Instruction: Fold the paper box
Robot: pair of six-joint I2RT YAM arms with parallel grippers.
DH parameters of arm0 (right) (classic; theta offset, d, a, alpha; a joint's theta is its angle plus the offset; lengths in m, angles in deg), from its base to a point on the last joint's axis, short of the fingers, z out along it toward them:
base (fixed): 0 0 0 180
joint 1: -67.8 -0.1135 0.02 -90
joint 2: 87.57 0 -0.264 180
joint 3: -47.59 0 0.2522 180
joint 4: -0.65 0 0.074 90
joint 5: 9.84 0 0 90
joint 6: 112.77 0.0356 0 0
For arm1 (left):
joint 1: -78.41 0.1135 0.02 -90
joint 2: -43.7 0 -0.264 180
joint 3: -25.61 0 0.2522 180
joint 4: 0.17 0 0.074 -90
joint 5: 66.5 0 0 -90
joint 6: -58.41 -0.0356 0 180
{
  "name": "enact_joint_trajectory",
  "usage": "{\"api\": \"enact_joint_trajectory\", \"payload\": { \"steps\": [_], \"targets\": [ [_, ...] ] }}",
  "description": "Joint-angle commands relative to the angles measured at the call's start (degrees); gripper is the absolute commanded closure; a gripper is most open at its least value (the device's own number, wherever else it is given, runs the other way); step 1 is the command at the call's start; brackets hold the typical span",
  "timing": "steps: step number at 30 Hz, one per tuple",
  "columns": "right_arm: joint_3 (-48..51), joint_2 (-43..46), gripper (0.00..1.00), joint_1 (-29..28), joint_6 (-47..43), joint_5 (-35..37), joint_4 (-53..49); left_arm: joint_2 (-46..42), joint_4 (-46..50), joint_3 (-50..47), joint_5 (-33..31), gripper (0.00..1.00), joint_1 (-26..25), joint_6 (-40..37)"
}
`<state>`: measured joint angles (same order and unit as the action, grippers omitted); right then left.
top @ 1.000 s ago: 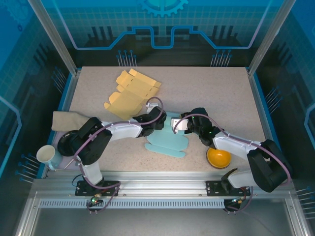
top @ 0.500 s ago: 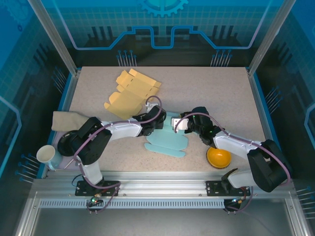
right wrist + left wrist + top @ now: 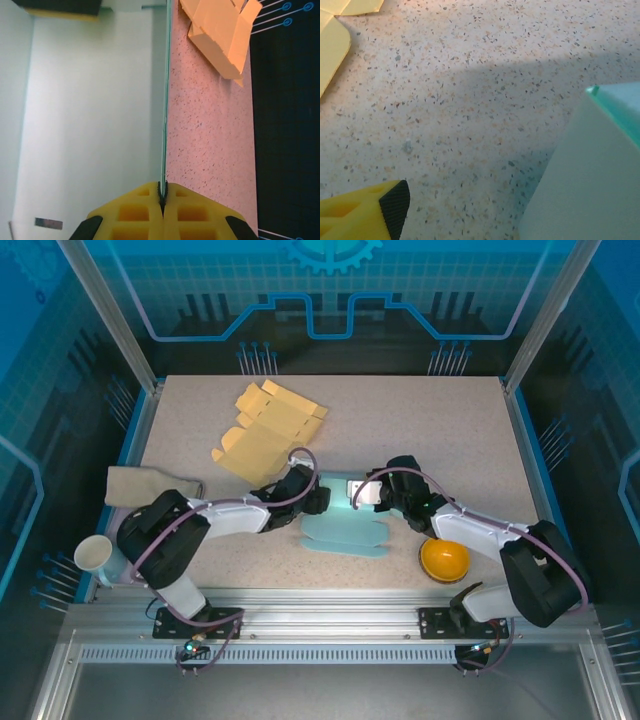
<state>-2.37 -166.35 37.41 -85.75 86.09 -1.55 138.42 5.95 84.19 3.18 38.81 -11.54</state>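
the light blue paper box (image 3: 345, 532) lies at the near middle of the bench (image 3: 420, 430), between the two arms, its flat part spread toward the near edge and one panel raised at its far side. the right end effector (image 3: 357, 492) is clenched on that raised panel; in the right wrist view its yellow fingertips (image 3: 145, 212) meet on the thin edge of the sheet, which runs straight away from them, with the box's pale face (image 3: 90, 115) to the left of the edge and speckled bench to the right. the left end effector (image 3: 318, 498) sits just left of the same panel and is released: in the left wrist view one yellow finger (image 3: 355, 212) with a black pad stands far off at the lower left corner, bare bench lies beside it, and a corner of the box (image 3: 585, 175) rises at the right; whether that finger touches the box cannot be told. a yellow cardboard blank (image 3: 268, 428) lies flat at the far left, well apart from the box. an orange bowl (image 3: 444, 560) sits near the right arm at the near edge, a beige cloth (image 3: 140, 485) lies at the left edge, and a white cup (image 3: 92, 553) stands at the near left corner.
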Motion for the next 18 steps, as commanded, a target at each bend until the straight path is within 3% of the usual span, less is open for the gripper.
{"api": "enact_joint_trajectory", "payload": {
  "steps": [1,10,18],
  "targets": [
    [-0.1,-0.9,1.0,1.0,0.8,9.3,-6.8,-2.0,1.7,-3.6,-4.5,0.16,-1.7,-5.2],
    [0.2,-0.6,1.0,-0.1,-0.1,9.9,-6.2,-4.0,2.6,-4.8,-6.0,0.1,-3.8,-4.8],
    [2.9,0.6,1.0,-2.3,-3.7,12.4,-1.6,-3.6,7.5,-1.0,-8.4,0.15,-4.0,-2.3]
  ]
}}
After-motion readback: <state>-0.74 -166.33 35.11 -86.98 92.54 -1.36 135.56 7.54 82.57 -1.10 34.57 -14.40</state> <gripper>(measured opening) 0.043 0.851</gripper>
